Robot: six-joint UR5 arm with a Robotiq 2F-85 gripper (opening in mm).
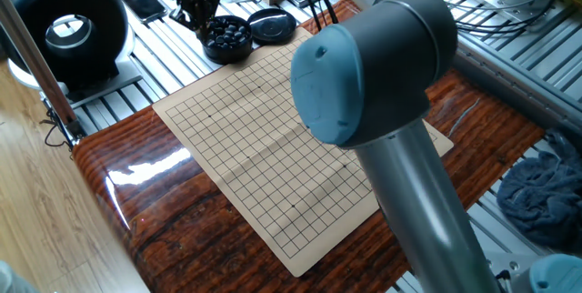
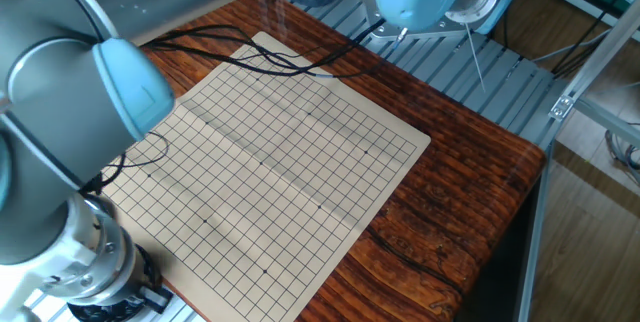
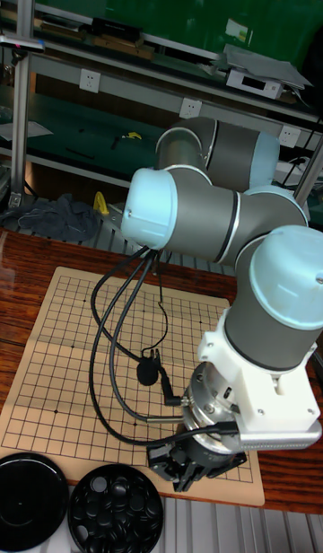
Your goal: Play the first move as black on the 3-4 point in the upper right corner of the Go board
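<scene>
Jaws beside the stone bowl, board bare.
My jaws (image 3: pixel 193 468) hang just beside the bowl (image 3: pixel 116 508) because no black stone is lifted; they are shut.

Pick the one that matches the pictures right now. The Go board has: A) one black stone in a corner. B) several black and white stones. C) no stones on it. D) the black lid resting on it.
C: the Go board shows only bare grid lines, and the stones sit in the bowl beside it.

The Go board (image 1: pixel 264 138) was tan with a thin black grid; the table (image 1: pixel 136 184) glossy reddish-brown woodgrain; the bowl (image 3: pixel 115 508) black.
</scene>
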